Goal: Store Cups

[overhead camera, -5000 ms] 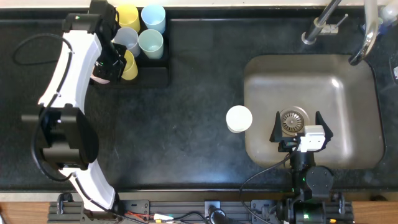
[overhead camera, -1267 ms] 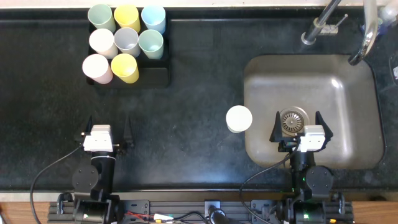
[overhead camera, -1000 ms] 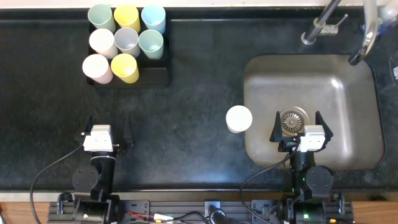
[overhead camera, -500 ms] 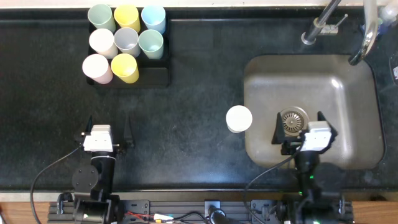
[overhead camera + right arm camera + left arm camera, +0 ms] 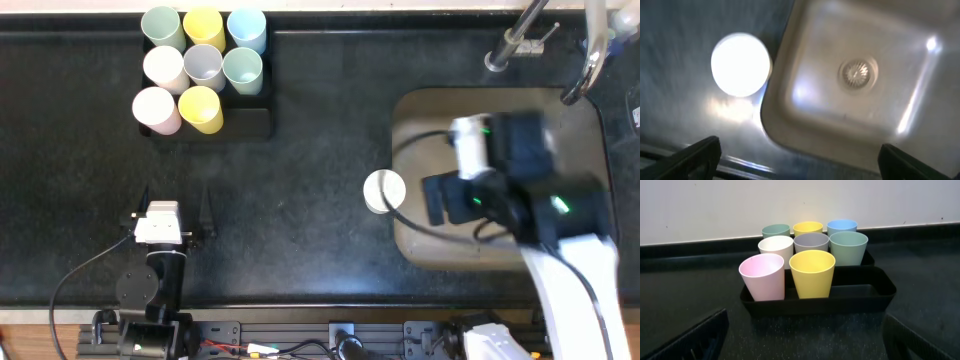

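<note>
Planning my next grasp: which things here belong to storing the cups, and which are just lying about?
Job:
loose white cup
black tray
eight cups standing in it
right pincer, open

Lying about:
sink
faucet

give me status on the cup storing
Left gripper open, by its base. Right gripper open, up by the sink. White cup on the counter beside it, not yet in tray. Nothing in the way.
</note>
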